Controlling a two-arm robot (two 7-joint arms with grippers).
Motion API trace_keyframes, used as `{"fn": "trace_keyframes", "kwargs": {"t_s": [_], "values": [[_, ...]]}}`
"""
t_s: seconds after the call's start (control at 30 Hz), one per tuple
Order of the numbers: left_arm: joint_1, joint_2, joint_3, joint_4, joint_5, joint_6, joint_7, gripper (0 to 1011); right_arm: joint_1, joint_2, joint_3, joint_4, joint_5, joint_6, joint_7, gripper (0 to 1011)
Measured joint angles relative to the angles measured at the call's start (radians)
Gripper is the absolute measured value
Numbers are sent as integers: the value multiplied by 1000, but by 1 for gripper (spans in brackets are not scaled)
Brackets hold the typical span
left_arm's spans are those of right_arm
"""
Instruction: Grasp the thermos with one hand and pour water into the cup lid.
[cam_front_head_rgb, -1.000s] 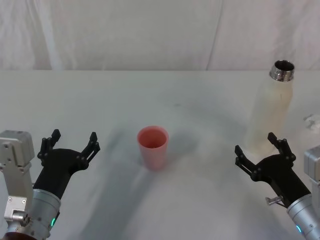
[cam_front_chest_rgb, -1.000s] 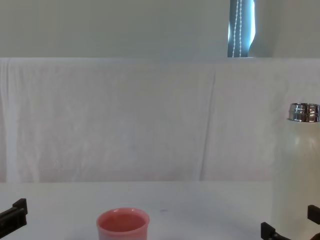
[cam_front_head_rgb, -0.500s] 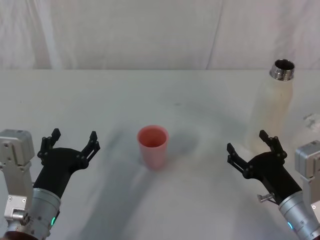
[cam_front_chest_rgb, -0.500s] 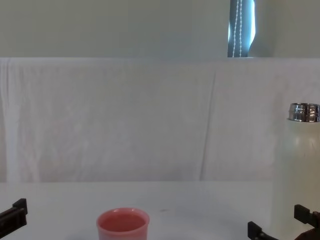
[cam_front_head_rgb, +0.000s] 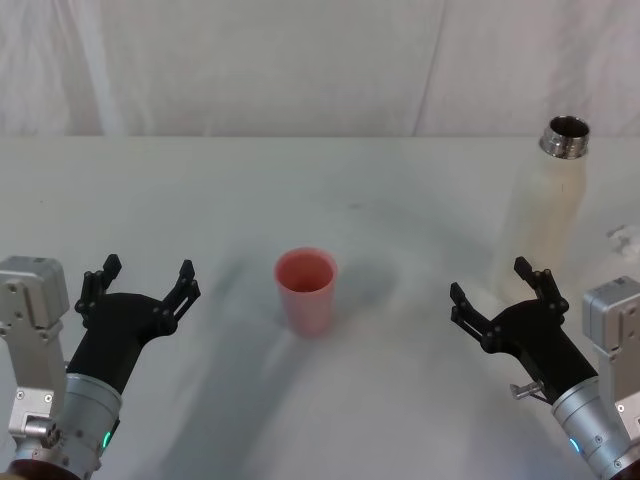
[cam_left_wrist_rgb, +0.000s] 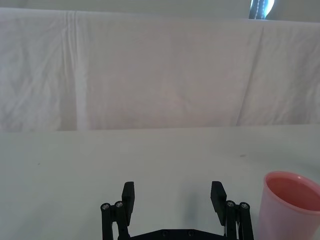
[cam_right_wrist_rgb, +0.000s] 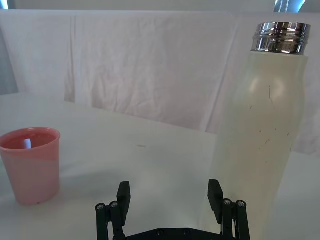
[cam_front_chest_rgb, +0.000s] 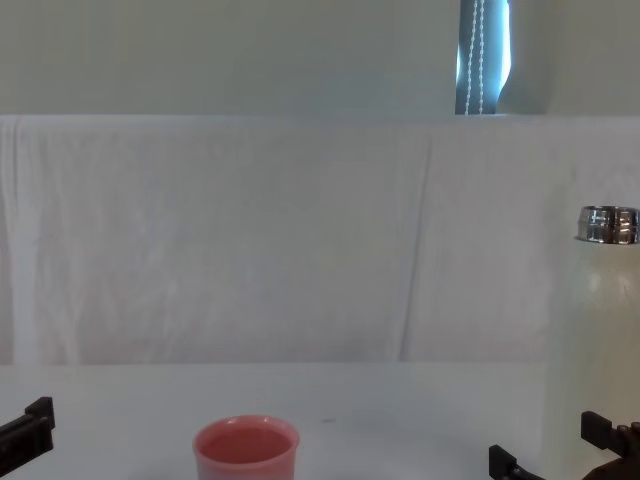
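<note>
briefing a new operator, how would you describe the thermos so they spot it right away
Start from the white table and look to its far right side, beyond the open right claw. The thermos stands upright there: a tall cream-white bottle with an open silver neck, far taller than the short pink cup lid mid-table.

The head camera is looking steeply down from above on the table (cam_front_head_rgb: 300, 190), while the chest camera is sitting low, facing level across it toward the white backdrop (cam_front_chest_rgb: 250, 240). Both wrist cameras are looking forward close over their own fingers, sharing the cup lid (cam_left_wrist_rgb: 291, 205).
</note>
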Motion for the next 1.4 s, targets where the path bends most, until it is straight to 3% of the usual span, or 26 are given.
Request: {"fn": "trace_keyframes", "kwargs": {"t_s": [1.4], "values": [[0, 0, 0, 0, 0, 0, 0, 1001, -2, 1, 1, -3, 1, 1, -4, 1001]]}}
